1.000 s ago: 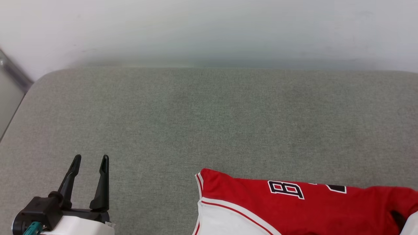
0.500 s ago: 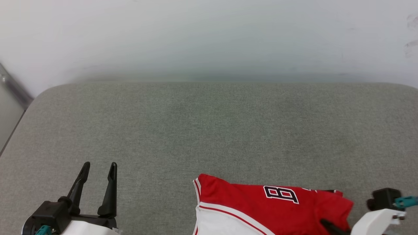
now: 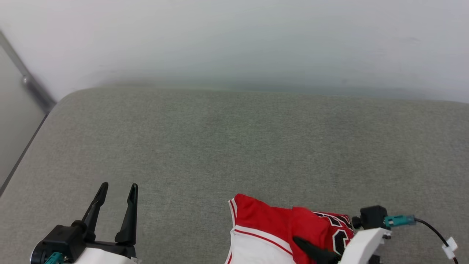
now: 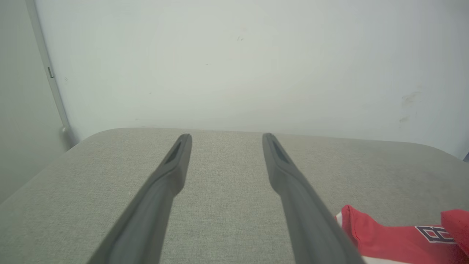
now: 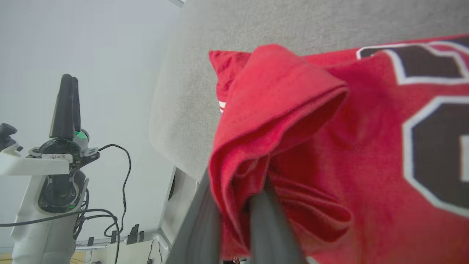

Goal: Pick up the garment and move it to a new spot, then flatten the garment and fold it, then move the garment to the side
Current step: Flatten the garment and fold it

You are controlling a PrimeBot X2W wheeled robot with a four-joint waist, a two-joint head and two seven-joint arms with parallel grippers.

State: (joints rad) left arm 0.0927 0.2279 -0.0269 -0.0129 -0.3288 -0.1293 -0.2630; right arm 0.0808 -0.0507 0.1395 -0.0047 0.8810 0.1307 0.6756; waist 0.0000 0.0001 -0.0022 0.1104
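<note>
At the near edge of the cushion (image 3: 234, 146) my right gripper (image 3: 304, 245) is clamped on a lifted flap of the shirt (image 3: 271, 223), doubling it over the rest (folding looks half done), my left gripper (image 3: 119, 186) idle, fingers apart; moving it aside remains.

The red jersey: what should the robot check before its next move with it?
1. Grip: right gripper shut on the garment, ok.
2. Spare arm: left gripper open, holding nothing, ok.
3. Flatness: not ok, the garment's red edge is lifted and folded over.
4. Room: bare grey cushion beyond the garment, ok.
5. Near edge of the garment: cannot tell, cut off in the head view.
</note>
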